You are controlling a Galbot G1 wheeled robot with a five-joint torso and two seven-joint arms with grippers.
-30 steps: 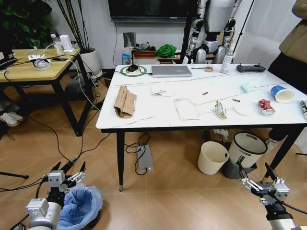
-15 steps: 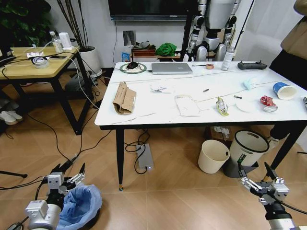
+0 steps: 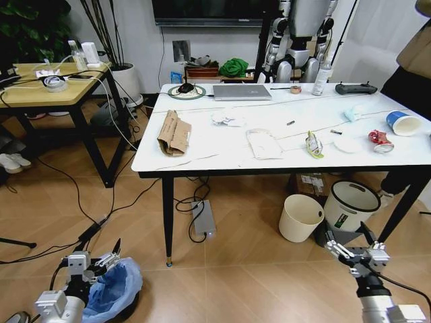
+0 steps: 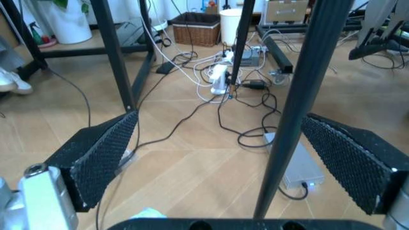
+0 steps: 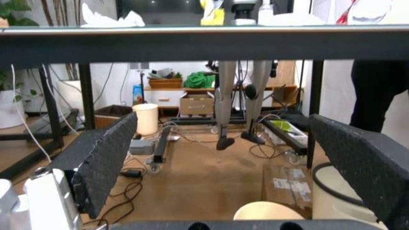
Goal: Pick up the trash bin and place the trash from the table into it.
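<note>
Lower now than a second ago, the left gripper [image 3: 94,261] hangs with fingers apart just above the small dark bin with its crinkly light-blue bag [image 3: 113,289] on the floor, near left. Right gripper [image 3: 351,247], fingers apart, hovers near right. Litter lies on the glossy white surface [image 3: 222,151].

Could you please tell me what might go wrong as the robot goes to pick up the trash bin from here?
The left hand, open, is low over the trash bin, whose loose blue bag billows over the rim; the fingers may catch only plastic. Cables trail on the floor beside it and could snag. The right hand, open, hangs near the white bin.
</note>
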